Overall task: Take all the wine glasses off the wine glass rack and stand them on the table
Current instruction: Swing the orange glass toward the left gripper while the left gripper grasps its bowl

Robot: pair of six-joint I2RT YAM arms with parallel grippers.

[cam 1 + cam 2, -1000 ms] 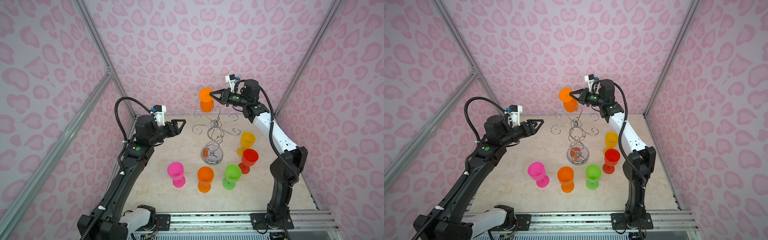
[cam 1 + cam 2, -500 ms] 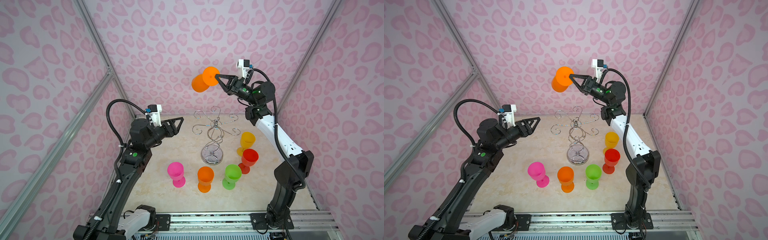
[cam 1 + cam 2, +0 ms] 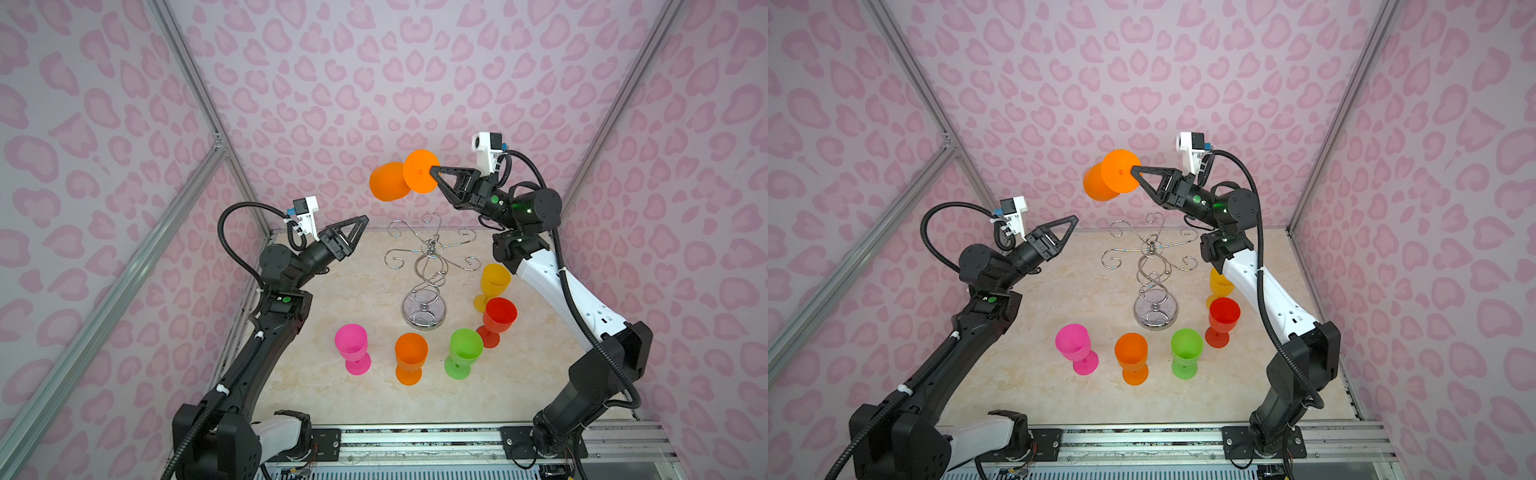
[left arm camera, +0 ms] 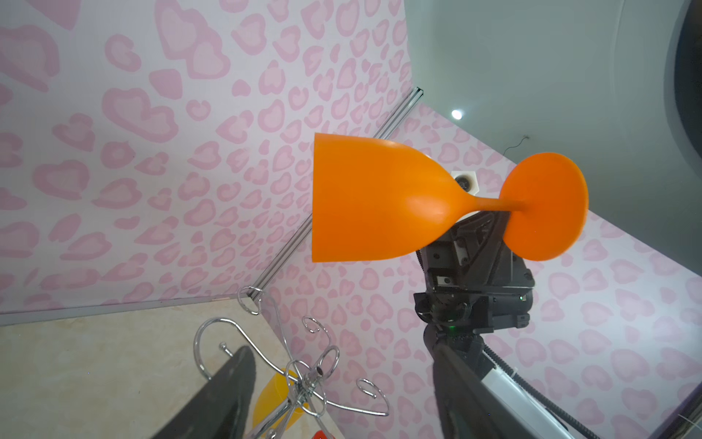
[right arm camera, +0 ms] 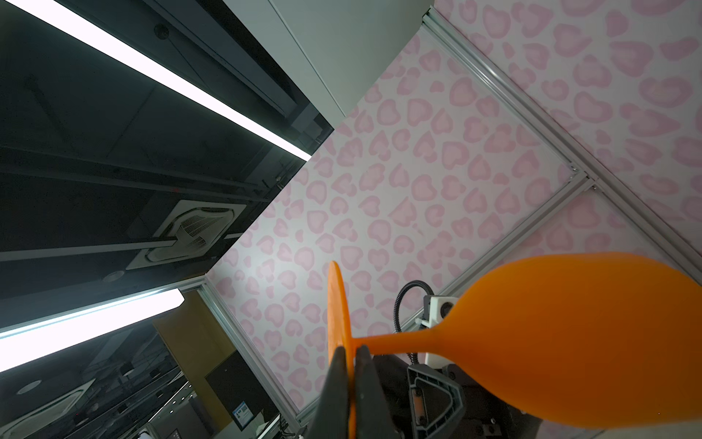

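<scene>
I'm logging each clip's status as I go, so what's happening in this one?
The right gripper is shut on the foot of an orange wine glass, holding it sideways in the air above the wine glass rack, clear of its curled arms. The left gripper hovers open beside the rack, holding nothing. On the table stand a pink glass, an orange glass, a green glass, a red glass and a yellow glass.
</scene>
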